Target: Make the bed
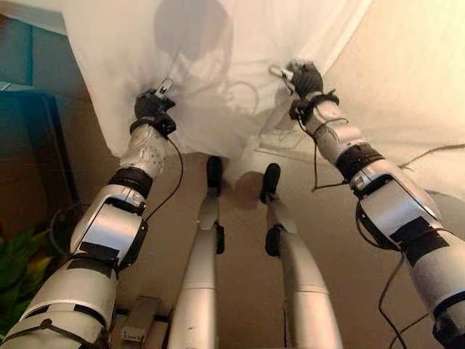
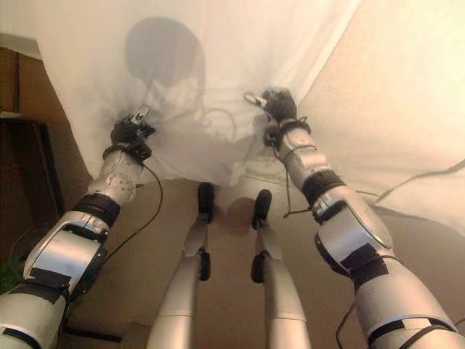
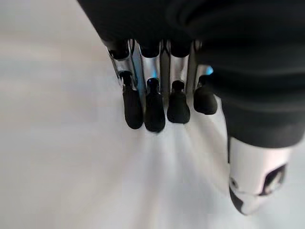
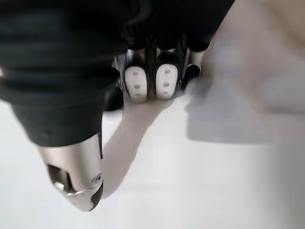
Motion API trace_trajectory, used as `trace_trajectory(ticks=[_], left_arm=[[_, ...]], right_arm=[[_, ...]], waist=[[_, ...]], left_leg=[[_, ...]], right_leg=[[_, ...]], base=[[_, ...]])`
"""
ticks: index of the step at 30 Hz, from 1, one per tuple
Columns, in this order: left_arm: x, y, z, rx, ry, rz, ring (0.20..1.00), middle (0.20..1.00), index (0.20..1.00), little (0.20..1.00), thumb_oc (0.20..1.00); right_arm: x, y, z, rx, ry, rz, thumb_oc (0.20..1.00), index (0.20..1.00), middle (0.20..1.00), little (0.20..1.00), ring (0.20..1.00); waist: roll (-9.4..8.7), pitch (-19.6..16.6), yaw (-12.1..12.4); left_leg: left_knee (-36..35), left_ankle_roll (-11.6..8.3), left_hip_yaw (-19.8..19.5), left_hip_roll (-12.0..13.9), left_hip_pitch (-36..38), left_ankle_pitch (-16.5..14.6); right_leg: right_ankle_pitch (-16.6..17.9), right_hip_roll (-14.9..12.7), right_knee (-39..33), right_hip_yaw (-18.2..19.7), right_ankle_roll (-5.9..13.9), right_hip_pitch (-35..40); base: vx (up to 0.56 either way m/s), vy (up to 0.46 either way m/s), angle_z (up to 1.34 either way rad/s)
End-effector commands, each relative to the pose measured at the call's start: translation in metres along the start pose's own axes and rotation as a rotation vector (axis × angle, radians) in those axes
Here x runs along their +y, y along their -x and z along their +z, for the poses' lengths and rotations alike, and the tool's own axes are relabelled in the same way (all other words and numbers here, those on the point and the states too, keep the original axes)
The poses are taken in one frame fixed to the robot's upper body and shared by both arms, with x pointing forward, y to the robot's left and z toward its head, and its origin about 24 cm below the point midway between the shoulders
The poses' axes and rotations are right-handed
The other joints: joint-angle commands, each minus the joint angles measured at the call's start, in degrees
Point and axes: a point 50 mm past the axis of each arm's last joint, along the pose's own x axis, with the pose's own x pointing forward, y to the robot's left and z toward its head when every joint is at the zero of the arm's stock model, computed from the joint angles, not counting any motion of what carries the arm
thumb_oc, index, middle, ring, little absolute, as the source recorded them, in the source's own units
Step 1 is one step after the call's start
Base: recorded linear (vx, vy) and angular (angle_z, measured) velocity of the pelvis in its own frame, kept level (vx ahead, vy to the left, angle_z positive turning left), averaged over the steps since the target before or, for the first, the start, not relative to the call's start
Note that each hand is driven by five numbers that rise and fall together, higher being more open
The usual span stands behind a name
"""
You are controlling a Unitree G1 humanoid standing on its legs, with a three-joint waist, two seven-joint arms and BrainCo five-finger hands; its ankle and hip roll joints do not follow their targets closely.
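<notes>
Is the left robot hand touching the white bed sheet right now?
Touching. The left wrist view shows the left robot hand with dark fingertips pressed into the white bed sheet, creases radiating from them.

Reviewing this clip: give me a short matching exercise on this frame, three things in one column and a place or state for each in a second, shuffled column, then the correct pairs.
Things:
1. left hand
2. right hand
3. white sheet
4. green plant

Places or states:
A. at the lower left edge of the left eye view, on the floor side
B. spread out ahead, gathered into wrinkles where the hands meet it
C. on the sheet near its hanging lower edge, left of the other hand
D. on the sheet, to the right and further up in the eye views

Pairs: 1-C, 2-D, 3-B, 4-A
</notes>
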Motion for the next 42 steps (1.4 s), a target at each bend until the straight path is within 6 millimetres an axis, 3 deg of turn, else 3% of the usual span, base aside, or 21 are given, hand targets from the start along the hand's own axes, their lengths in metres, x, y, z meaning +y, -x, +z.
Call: trace_trajectory(ticks=[1,6,7,10,11,15,19,20,21,22,23,24,27,29,30,32,35,38,39,40,42], left_arm=[[0.024,-0.007,0.047,-0.164,-0.002,0.098,1.000,1.000,1.000,1.000,1.000],[0.030,-0.006,0.046,-0.162,-0.023,0.116,1.000,1.000,1.000,1.000,1.000],[0.029,-0.006,0.047,-0.166,-0.022,0.114,1.000,1.000,1.000,1.000,1.000],[0.031,-0.005,0.044,-0.162,-0.015,0.115,1.000,1.000,1.000,1.000,1.000],[0.031,-0.005,0.044,-0.161,-0.015,0.115,1.000,1.000,1.000,1.000,1.000],[0.042,-0.003,0.034,-0.137,-0.010,0.142,1.000,1.000,1.000,1.000,1.000],[0.061,0.006,0.010,-0.091,-0.012,0.175,1.000,1.000,1.000,1.000,1.000],[0.084,0.013,-0.008,-0.040,-0.040,0.226,1.000,1.000,1.000,1.000,1.000],[0.084,0.013,-0.009,-0.039,-0.040,0.224,1.000,1.000,1.000,1.000,1.000],[0.112,0.024,-0.028,0.024,-0.065,0.301,1.000,1.000,1.000,1.000,1.000],[0.112,0.025,-0.029,0.024,-0.065,0.300,1.000,1.000,1.000,1.000,1.000],[0.129,0.032,-0.040,0.063,-0.082,0.349,1.000,1.000,1.000,1.000,1.000],[0.171,0.066,-0.084,0.212,-0.123,0.467,1.000,1.000,1.000,1.000,1.000],[0.189,0.089,-0.107,0.281,-0.121,0.519,1.000,1.000,1.000,1.000,1.000],[0.193,0.096,-0.114,0.300,-0.122,0.526,1.000,1.000,1.000,1.000,1.000],[0.212,0.123,-0.137,0.391,-0.112,0.595,1.000,1.000,1.000,1.000,1.000],[0.228,0.157,-0.163,0.496,-0.113,0.650,1.000,1.000,1.000,1.000,1.000],[0.246,0.193,-0.182,0.601,-0.138,0.709,1.000,1.000,1.000,1.000,1.000],[0.255,0.217,-0.193,0.679,-0.192,0.721,1.000,1.000,1.000,1.000,1.000],[0.255,0.217,-0.193,0.679,-0.192,0.720,1.000,1.000,1.000,1.000,1.000],[0.262,0.242,-0.203,0.753,-0.220,0.735,1.000,1.000,1.000,1.000,1.000]], right_arm=[[0.006,0.007,-0.042,0.160,0.190,0.048,1.000,1.000,1.000,1.000,1.000],[0.008,0.020,-0.085,0.308,0.457,0.101,1.000,1.000,1.000,1.000,1.000],[0.008,0.019,-0.084,0.304,0.458,0.099,1.000,1.000,1.000,1.000,1.000],[0.001,0.032,-0.114,0.401,0.472,0.091,1.000,1.000,1.000,1.000,1.000],[0.001,0.033,-0.114,0.401,0.473,0.091,1.000,1.000,1.000,1.000,1.000],[-0.029,0.051,-0.144,0.517,0.382,-0.038,1.000,1.000,1.000,1.000,1.000],[-0.074,0.086,-0.179,0.632,0.260,-0.225,1.000,1.000,1.000,1.000,1.000],[-0.091,0.111,-0.200,0.705,0.223,-0.303,1.000,1.000,1.000,1.000,1.000],[-0.092,0.111,-0.201,0.704,0.223,-0.305,1.000,1.000,1.000,1.000,1.000],[-0.097,0.133,-0.220,0.749,0.199,-0.351,1.000,1.000,1.000,1.000,1.000],[-0.097,0.134,-0.221,0.749,0.199,-0.352,1.000,1.000,1.000,1.000,1.000],[-0.098,0.144,-0.229,0.762,0.178,-0.367,1.000,1.000,1.000,1.000,1.000],[-0.101,0.185,-0.258,0.842,0.128,-0.418,1.000,1.000,1.000,1.000,1.000],[-0.106,0.214,-0.273,0.901,0.078,-0.474,1.000,1.000,1.000,1.000,1.000],[-0.109,0.221,-0.276,0.914,0.068,-0.491,1.000,1.000,1.000,1.000,1.000],[-0.110,0.245,-0.288,0.973,0.019,-0.535,1.000,1.000,1.000,1.000,1.000],[-0.100,0.266,-0.301,1.024,-0.035,-0.543,1.000,1.000,1.000,1.000,1.000],[-0.093,0.289,-0.312,1.094,-0.047,-0.537,1.000,1.000,1.000,1.000,1.000],[-0.086,0.304,-0.318,1.139,-0.051,-0.519,1.000,1.000,1.000,1.000,1.000],[-0.086,0.304,-0.318,1.139,-0.050,-0.519,1.000,1.000,1.000,1.000,1.000],[-0.079,0.316,-0.323,1.175,-0.044,-0.491,1.000,1.000,1.000,1.000,1.000]], waist=[[0.26,4.4,0.2],[-0.02,4.4,-0.2],[-0.13,4.4,-0.4],[-0.05,4.4,-0.8],[-0.05,4.4,-0.8],[0.01,4.4,-1.5],[0.02,4.4,-2.2],[-0.11,4.4,-2.6],[-0.19,4.4,-2.7],[-0.56,4.4,-3.2],[-0.71,4.4,-3.3],[-0.75,4.4,-3.3],[-0.89,4.4,-3.7],[-0.56,4.4,-4.0],[-0.39,4.4,-4.0],[-0.02,4.4,-4.2],[0.40,4.4,-4.2],[0.91,0.8,-4.3],[1.36,-2.2,-4.3],[1.39,-2.3,-4.3],[1.53,-5.0,-4.2]], left_leg=[[3.1,-1.17,1.1,-4.8,0.9,-6.1],[2.4,-1.07,1.1,-5.0,1.2,-5.3],[2.4,-0.75,1.6,-5.2,0.1,-3.9],[1.7,-0.75,1.7,-5.4,0.6,-3.3],[1.6,-0.75,1.7,-5.4,0.7,-3.3],[1.1,-0.75,1.7,-5.6,1.8,-3.1],[1.8,-0.55,2.2,-5.8,3.5,-3.7],[2.6,-0.56,2.2,-5.6,6.2,-5.9],[2.7,-0.22,2.8,-5.8,5.3,-4.7],[3.5,0.13,2.9,-5.5,8.6,-6.9],[3.5,0.48,3.5,-5.7,7.8,-5.7],[3.8,0.42,3.3,-5.3,10.1,-7.3],[4.1,0.80,4.5,-4.8,16.4,-8.2],[3.7,0.91,4.6,-4.8,21.7,-8.6],[3.6,1.40,5.0,-4.9,22.4,-7.2],[2.6,1.48,4.8,-4.9,28.4,-7.5],[1.8,1.55,4.8,-4.9,36.7,-8.3],[-0.1,1.47,4.5,-4.8,42.2,-8.4],[-1.8,1.40,4.3,-4.7,45.2,-8.3],[-1.9,1.41,4.3,-4.7,45.0,-8.1],[-3.2,1.46,4.3,-4.5,48.0,-8.2]], right_leg=[[1.4,-2.3,-7.4,0.4,8.78,4.6],[2.0,-2.3,-7.9,0.6,8.92,5.0],[3.0,-2.7,-8.0,0.0,8.51,3.9],[3.3,-2.7,-8.3,0.4,8.54,4.3],[3.3,-2.7,-8.3,0.4,8.54,4.3],[3.4,-2.7,-8.6,0.5,8.71,5.3],[2.9,-2.9,-7.8,0.6,8.77,6.7],[1.0,-2.7,-6.2,1.2,9.08,8.8],[1.9,-3.0,-6.2,0.7,8.69,8.0],[-0.5,-2.6,-3.9,1.4,8.84,10.5],[0.4,-3.0,-3.9,1.0,8.45,9.7],[-1.5,-2.6,-2.5,1.5,8.66,11.3],[-5.1,-3.4,2.1,1.6,8.10,15.5],[-7.2,-3.5,4.2,1.5,7.62,20.0],[-6.3,-3.7,4.5,0.9,7.03,20.4],[-7.8,-3.6,5.0,0.7,6.75,26.1],[-9.2,-3.2,5.2,0.5,6.50,34.4],[-9.9,-3.0,3.9,0.2,6.53,39.9],[-9.7,-2.5,1.9,0.4,6.71,42.9],[-9.5,-2.5,1.7,0.4,6.70,42.8],[-9.4,-1.9,-0.2,0.5,6.80,45.8]], base=[[-0.03,-0.008,0.05],[-0.03,0.003,0.07],[-0.07,0.025,0.07],[-0.04,0.009,0.05],[-0.03,-0.001,0.05],[0.00,0.000,0.01],[-0.02,0.007,0.01],[-0.04,0.030,0.01],[-0.01,0.047,0.00],[-0.08,0.041,-0.01],[0.01,0.048,-0.03],[0.00,0.043,-0.07],[0.02,0.007,-0.22],[-0.02,-0.028,-0.23],[-0.04,-0.035,-0.12],[0.03,-0.052,-0.01],[0.09,-0.085,0.02],[0.16,-0.107,-0.01],[0.14,-0.097,0.00],[0.15,-0.079,-0.03],[0.12,-0.063,-0.01]])
